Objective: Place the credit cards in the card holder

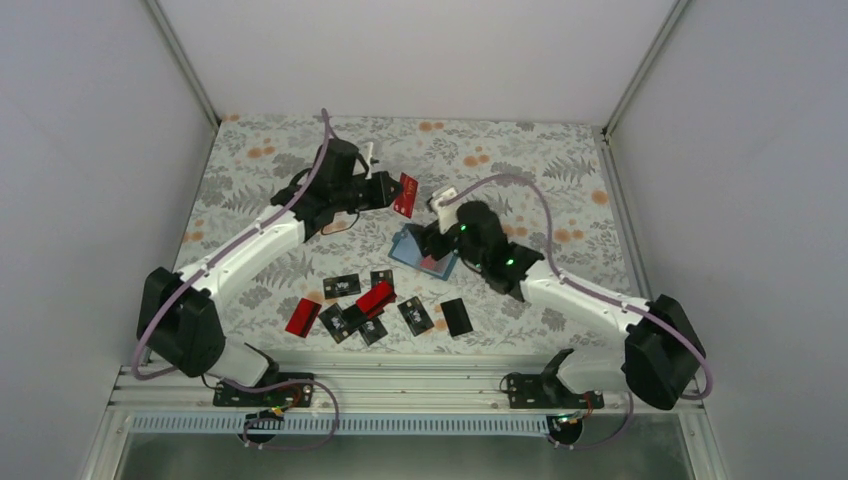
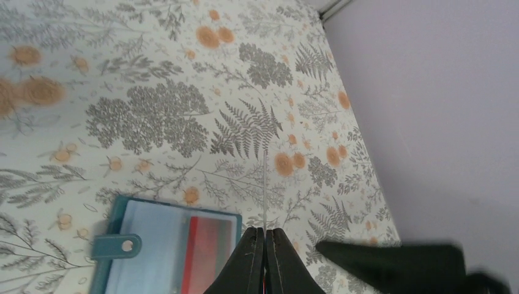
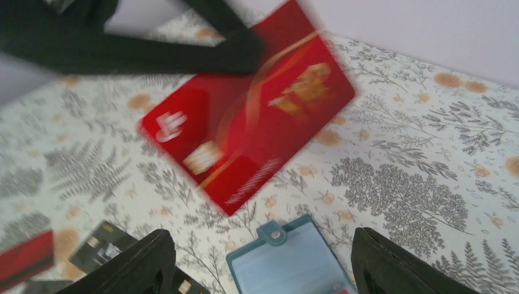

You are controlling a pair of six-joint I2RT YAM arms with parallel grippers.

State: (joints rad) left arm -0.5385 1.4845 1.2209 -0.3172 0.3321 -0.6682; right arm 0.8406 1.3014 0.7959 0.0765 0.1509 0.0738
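Note:
My left gripper [image 1: 388, 190] is shut on a red credit card [image 1: 405, 195], holding it in the air to the upper left of the card holder. In the left wrist view the gripper [image 2: 265, 231] pinches that card [image 2: 264, 184], which shows edge-on as a thin line. The teal card holder [image 1: 412, 246] lies open on the table, with a red card [image 2: 199, 251] in a clear sleeve. My right gripper [image 1: 437, 238] stands open high above the holder [image 3: 294, 260], nothing between its fingers [image 3: 147, 263]. The held card [image 3: 245, 122] hangs in front of it.
Several loose black and red cards [image 1: 370, 305] lie in a cluster near the front of the floral table [image 1: 560, 160]. One black card [image 1: 456, 316] lies apart at the cluster's right. White walls and metal rails [image 1: 620, 200] close in the sides and back.

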